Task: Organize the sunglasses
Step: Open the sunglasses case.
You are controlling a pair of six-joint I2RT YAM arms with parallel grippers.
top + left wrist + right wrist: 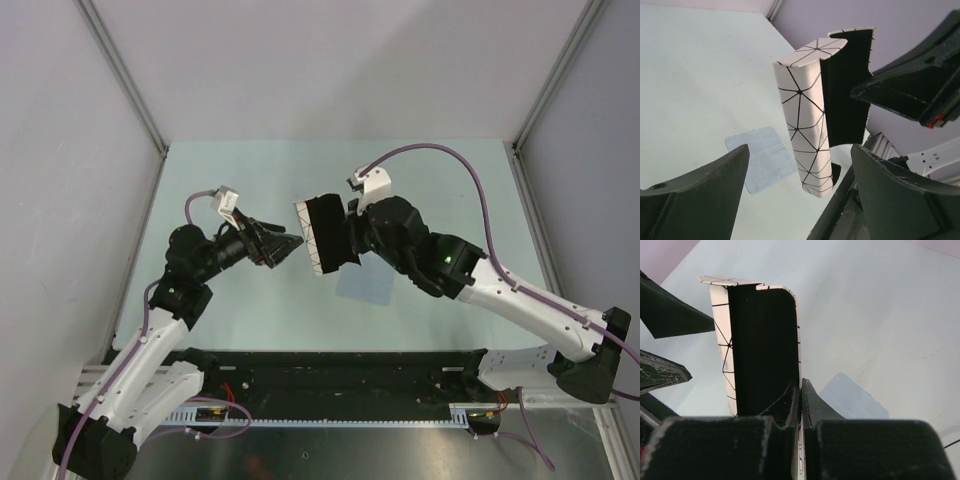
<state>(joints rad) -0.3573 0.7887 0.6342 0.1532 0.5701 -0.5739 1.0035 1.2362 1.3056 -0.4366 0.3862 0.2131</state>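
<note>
Two arms met over the middle of the table [250,180], with a folding sunglasses case [320,235] suspended between them. The right gripper [800,390] was clenched on the edge of the case's black-lined flap, fingers pressed together with the thin panel pinched between them. This held the case clear of the tabletop, with its white, line-patterned shell turned toward the opposite arm. That pose seemed chosen to present the case for a two-handed step, one arm steadying it while the other worked on the shell or flap. The left gripper [293,243] was spread wide and held nothing. Its fingertips pointed at the patterned face and lay just beside it, apparently without contact. In the left wrist view the case stood upright in the gap between the two open fingers, so the next move would likely call for a short advance and a close on the shell. A pale blue cloth [365,285] lay flat on the table beneath the raised case, apart from both grippers. No glasses could be seen, and the dark lining made it hard to tell whether anything sat inside.
</note>
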